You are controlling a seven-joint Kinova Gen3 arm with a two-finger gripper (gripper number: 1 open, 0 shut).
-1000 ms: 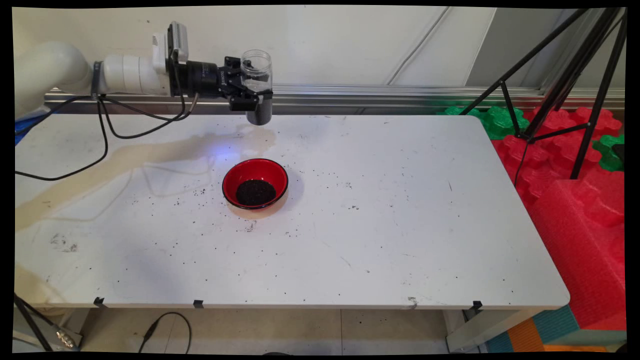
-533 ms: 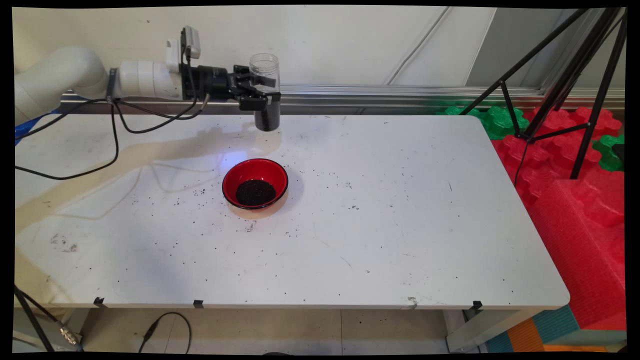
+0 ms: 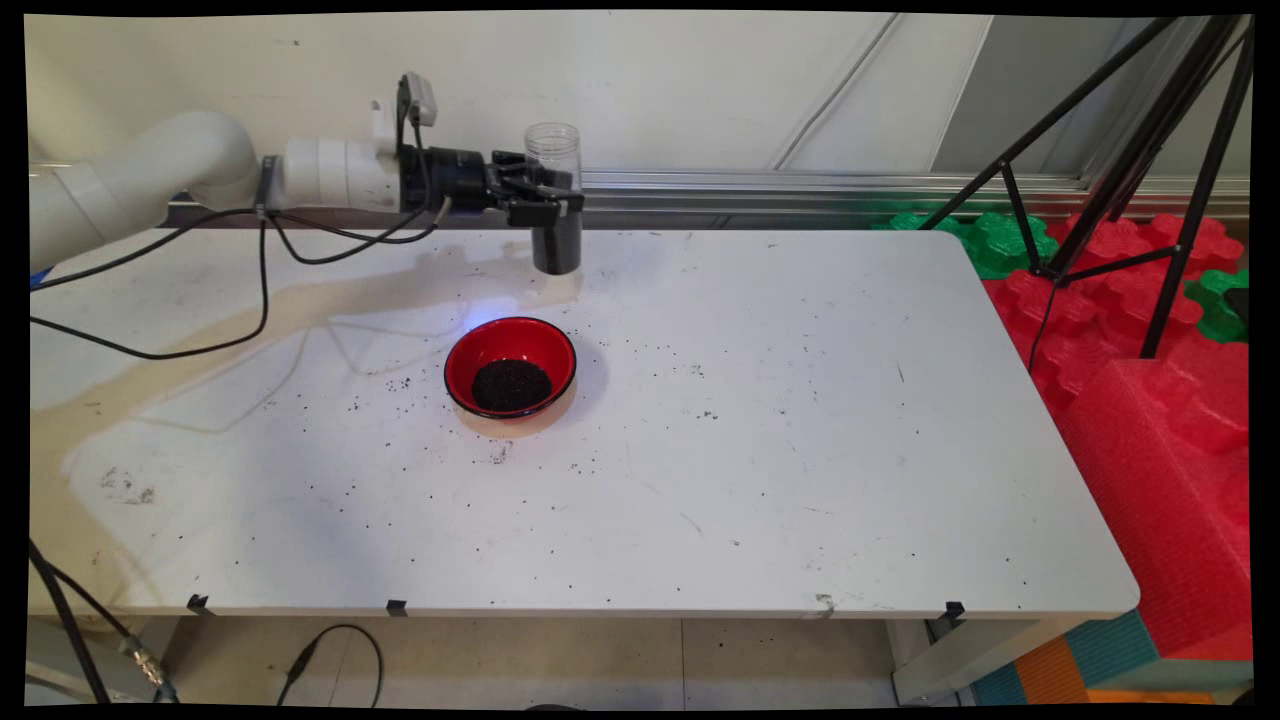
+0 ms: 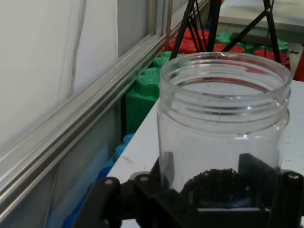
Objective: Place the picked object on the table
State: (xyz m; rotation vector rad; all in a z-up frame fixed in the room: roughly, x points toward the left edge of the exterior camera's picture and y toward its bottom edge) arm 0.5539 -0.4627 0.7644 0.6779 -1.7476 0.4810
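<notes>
My gripper (image 3: 548, 200) is shut on a clear plastic jar (image 3: 555, 200), held upright above the table's far side. The jar has no lid and its lower part is dark with black grains. In the hand view the jar (image 4: 223, 142) fills the picture between the fingers (image 4: 259, 173), its open threaded mouth at the top and the black grains low inside. A red bowl with a black rim (image 3: 510, 366) stands on the white table (image 3: 800, 450), nearer the front than the jar, with a heap of black grains in it.
Loose black grains are scattered on the table around the bowl. Black cables (image 3: 200, 300) hang from the arm at the left. A black tripod (image 3: 1130, 150) and red and green foam blocks (image 3: 1150, 350) stand off the table's right side. A metal rail (image 3: 800, 185) runs along the wall.
The arm has carried the upright jar to the right and slightly lower along the table's far side. The bowl has stayed in place.
</notes>
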